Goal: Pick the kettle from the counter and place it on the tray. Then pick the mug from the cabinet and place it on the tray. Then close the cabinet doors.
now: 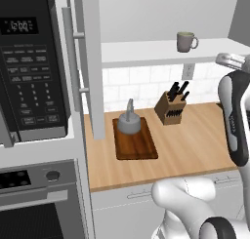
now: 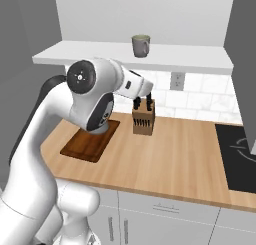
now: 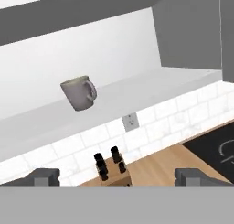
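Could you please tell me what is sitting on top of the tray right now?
The kettle stands on the tray, toward its back end. The board beneath the kettle is covered.

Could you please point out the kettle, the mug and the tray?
kettle (image 1: 129,124), left base view, on its grey body.
mug (image 3: 78,94), hand view, on its outer wall.
tray (image 1: 138,147), left base view, on the bare board in front of the kettle.

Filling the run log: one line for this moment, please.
grey metal kettle: on dark wooden tray | greyish-green mug: cabinet shelf | gripper: open, empty
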Controlling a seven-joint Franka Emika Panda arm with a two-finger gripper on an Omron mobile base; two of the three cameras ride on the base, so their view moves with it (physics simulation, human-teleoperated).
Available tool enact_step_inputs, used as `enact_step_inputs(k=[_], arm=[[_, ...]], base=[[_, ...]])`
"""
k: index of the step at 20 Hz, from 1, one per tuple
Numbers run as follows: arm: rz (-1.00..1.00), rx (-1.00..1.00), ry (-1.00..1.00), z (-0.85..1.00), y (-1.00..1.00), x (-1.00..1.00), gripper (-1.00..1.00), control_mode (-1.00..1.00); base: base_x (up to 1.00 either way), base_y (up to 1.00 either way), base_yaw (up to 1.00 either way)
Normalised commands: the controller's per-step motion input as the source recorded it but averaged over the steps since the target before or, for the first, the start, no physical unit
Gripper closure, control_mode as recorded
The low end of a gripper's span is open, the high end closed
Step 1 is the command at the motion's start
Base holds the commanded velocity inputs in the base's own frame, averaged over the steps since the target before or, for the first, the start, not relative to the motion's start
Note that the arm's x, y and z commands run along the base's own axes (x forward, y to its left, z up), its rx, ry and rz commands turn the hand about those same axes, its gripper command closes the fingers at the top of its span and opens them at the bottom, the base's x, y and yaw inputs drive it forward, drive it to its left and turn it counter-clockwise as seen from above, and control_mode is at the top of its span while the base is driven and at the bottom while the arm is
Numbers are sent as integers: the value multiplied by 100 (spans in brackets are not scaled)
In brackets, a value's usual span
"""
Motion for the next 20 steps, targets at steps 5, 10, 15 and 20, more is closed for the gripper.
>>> enact_step_inputs(k=[5, 10, 15, 20], arm=[[20, 0, -1, 28, 0, 16, -100, -100], [15, -4, 0, 26, 4, 30, -100, -100], [10, -5, 0, 18, 5, 35, -100, -100], [4, -1, 0, 1, 1, 31, -100, -100]], base=[[0, 0, 0], [0, 0, 0], [0, 0, 0], [0, 0, 0]])
